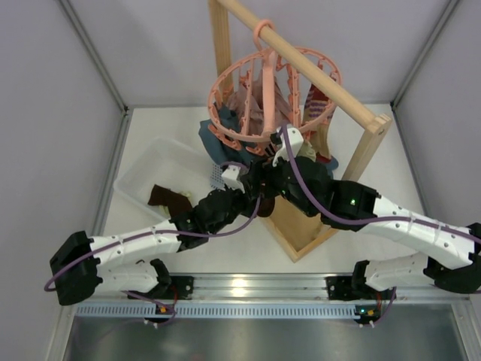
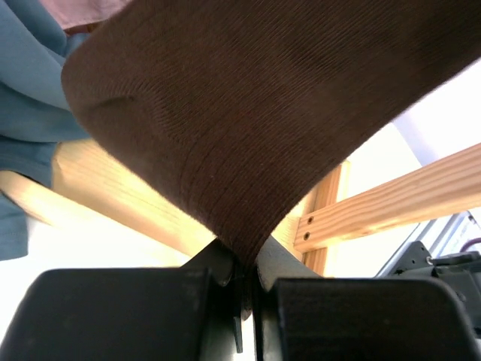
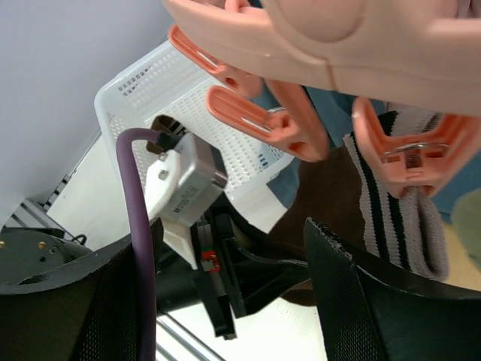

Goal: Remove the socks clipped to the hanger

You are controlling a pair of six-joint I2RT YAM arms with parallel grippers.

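Bright, even light; blurred wrist close-ups.

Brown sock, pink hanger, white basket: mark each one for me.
brown sock (image 2: 263, 113), left wrist view, on its ribbed middle.
pink hanger (image 1: 216, 92), top external view, on the left side of its ring.
white basket (image 1: 143, 171), top external view, on a bare part of its floor.

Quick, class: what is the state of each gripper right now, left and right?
Left gripper: shut on the brown sock.
Right gripper: open, empty, under the hanger.
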